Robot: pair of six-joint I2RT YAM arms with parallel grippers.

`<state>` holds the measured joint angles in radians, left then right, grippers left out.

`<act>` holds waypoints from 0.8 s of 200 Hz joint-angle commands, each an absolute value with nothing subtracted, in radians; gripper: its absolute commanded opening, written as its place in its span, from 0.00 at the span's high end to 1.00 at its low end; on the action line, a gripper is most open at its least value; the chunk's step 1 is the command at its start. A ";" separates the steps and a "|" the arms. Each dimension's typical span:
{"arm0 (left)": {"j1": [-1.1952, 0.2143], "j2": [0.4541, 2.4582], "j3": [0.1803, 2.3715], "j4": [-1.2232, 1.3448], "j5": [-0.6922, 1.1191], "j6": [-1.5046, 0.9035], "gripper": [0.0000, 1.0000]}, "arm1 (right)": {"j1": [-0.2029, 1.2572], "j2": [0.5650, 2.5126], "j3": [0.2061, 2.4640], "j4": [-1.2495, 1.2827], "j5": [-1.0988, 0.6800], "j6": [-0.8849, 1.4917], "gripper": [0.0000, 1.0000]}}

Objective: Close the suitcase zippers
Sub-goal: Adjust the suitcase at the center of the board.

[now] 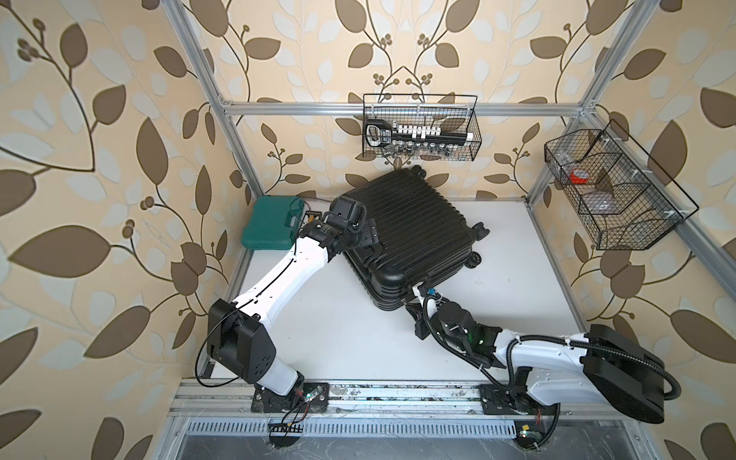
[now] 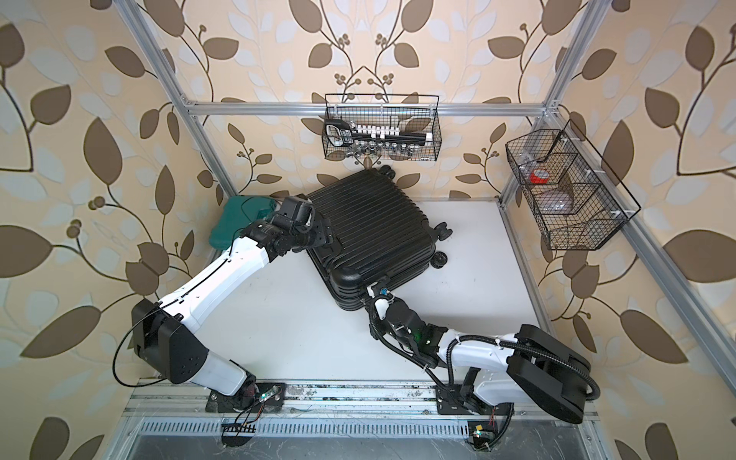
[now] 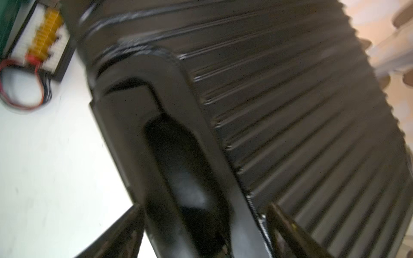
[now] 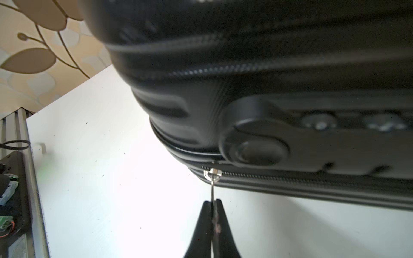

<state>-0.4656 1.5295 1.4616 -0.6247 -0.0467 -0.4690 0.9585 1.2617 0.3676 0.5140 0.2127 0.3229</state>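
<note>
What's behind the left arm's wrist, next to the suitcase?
A teal case, and beside it a small board with yellow connectors and red wires. In both top views the wrist covers most of that board and the suitcase edge.

Black ribbed suitcase (image 1: 414,231) on white table (image 1: 517,278), teal case (image 1: 271,225) near it, wire basket (image 1: 420,127) hanging behind

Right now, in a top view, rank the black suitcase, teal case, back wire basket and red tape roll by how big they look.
1. suitcase
2. back wire basket, though it hangs higher, nearer the camera, so its lead over the next is unsure
3. teal case
4. red tape roll
</note>
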 commanded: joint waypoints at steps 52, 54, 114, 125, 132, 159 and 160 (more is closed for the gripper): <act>-0.382 1.652 1.646 -0.710 0.150 0.389 0.25 | 0.893 1.105 0.288 0.430 0.215 0.347 1.00; -0.379 1.661 1.655 -0.718 0.156 0.395 0.25 | 0.894 1.103 0.287 0.430 0.216 0.346 1.00; -0.290 1.880 1.920 -0.967 0.226 0.474 0.71 | 0.883 1.103 0.284 0.420 0.219 0.349 1.00; -0.287 1.887 1.929 -0.991 0.225 0.477 0.71 | 0.875 1.110 0.285 0.419 0.209 0.347 1.00; -0.287 1.880 1.924 -1.002 0.224 0.480 0.71 | 0.870 1.115 0.288 0.419 0.205 0.347 1.00; -0.287 1.833 1.861 -1.020 0.217 0.482 0.66 | 0.838 1.136 0.296 0.425 0.176 0.352 1.00; -0.287 1.831 1.859 -1.019 0.217 0.483 0.66 | 0.836 1.137 0.297 0.426 0.174 0.352 1.00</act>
<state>-0.2874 1.8717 1.8984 -0.9180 0.2031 0.4488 0.8619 1.1187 0.2996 0.4355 0.1997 0.3401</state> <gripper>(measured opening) 0.325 0.050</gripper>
